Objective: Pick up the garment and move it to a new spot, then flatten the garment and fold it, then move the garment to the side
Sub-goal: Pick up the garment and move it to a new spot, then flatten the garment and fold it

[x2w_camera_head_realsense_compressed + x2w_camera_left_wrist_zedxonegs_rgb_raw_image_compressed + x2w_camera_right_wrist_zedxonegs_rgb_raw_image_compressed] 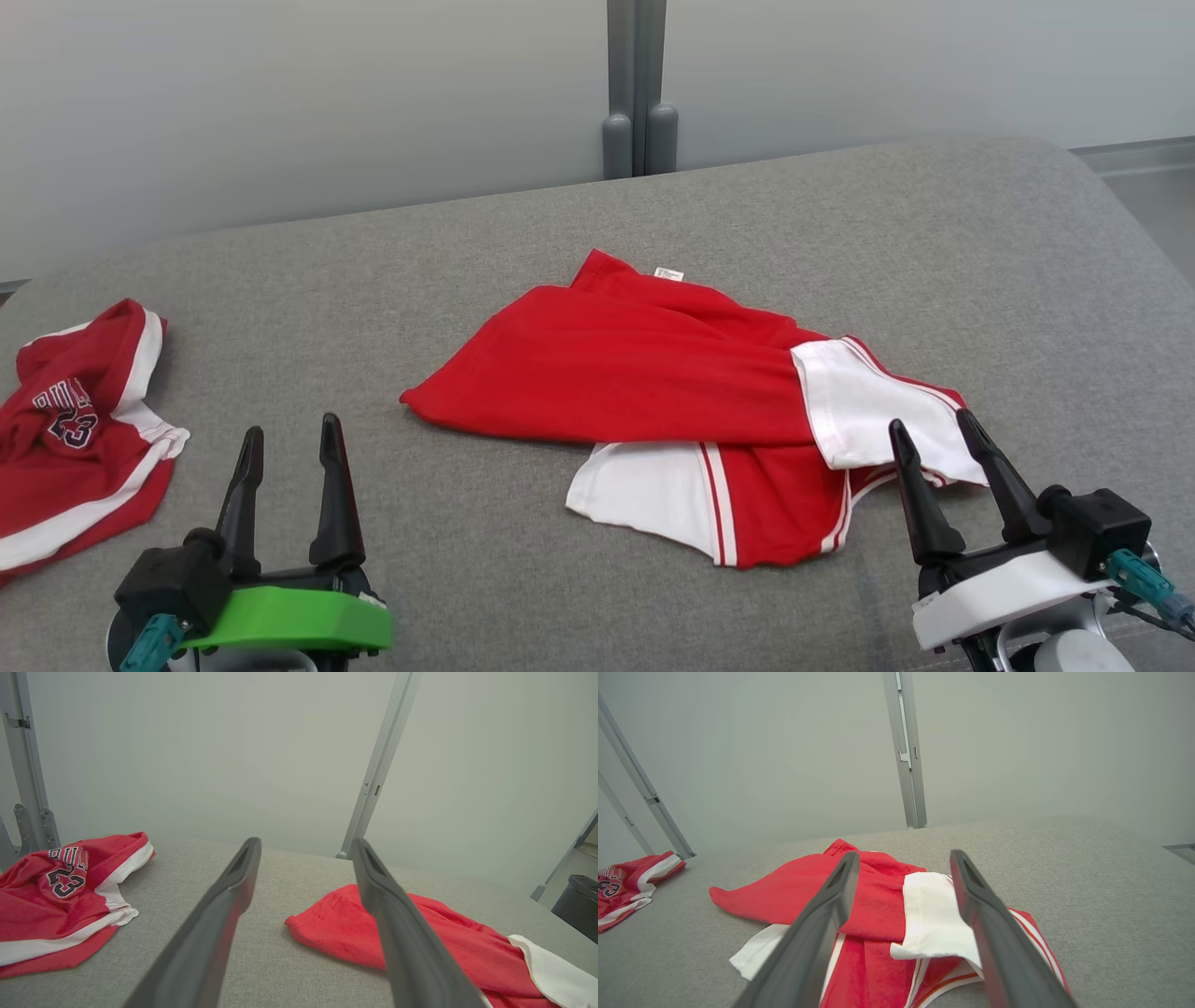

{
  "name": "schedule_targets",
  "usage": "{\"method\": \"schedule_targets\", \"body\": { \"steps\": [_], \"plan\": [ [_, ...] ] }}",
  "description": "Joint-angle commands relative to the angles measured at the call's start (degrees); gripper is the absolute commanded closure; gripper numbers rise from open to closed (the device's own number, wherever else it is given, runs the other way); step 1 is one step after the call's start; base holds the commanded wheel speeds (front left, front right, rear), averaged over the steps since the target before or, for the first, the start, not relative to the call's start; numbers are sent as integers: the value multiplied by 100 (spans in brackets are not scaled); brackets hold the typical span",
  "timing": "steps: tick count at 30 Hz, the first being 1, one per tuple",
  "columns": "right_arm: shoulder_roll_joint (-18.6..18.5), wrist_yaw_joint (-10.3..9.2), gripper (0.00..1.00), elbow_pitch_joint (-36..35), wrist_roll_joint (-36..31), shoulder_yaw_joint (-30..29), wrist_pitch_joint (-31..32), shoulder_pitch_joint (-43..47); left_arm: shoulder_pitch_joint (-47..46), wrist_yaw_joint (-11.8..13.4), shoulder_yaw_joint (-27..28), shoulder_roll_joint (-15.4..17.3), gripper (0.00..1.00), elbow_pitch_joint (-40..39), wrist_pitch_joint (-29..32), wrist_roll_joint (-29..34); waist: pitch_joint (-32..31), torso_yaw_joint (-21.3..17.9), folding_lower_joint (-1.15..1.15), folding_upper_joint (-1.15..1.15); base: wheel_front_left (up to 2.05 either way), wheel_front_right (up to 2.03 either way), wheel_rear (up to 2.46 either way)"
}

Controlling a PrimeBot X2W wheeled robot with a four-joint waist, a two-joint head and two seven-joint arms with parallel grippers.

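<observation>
— Grey woven fabric is what the wide padded surface is covered in. It is spread beneath and ahead of both pincers. What is found on it?

— The red-and-white garment is laid in a loose, crumpled heap, just ahead of the right pincer and off to the inner side of the left pincer. Its red body is folded over itself, and a white panel is turned up right by the right pincer's fingertips.

— Is the cloth touched there?

— In the head view the tips are seen overlapping the white edge, but contact cannot be told. Nothing is gripped: the fingers are spread wide and nothing is clasped between them.

— And the left pincer?

— It too is released, with its fingers parted. It is set apart from the garment, with bare grey fabric under it.

— What is placed to its outer side?

— A second red jersey, trimmed in white and printed with the number 23, is bunched near the left pincer.

— Anything smaller?

— A small white label is shown at the garment's far edge, well beyond both pincers.
</observation>
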Motion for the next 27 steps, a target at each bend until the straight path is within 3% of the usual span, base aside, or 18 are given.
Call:
{"method": "schedule_targets", "body": {
  "steps": [1,27],
  "plan": [
    [-26,0,0,23,13,22,-17,-54,71,-49,40,-23,0,55,-2,50,-2,-7,0,0,0,0,0],
    [-126,0,0,200,116,193,-17,-152,-95,-180,6,-93,0,396,28,3,38,-101,0,0,0,0,0]
  ]
}}
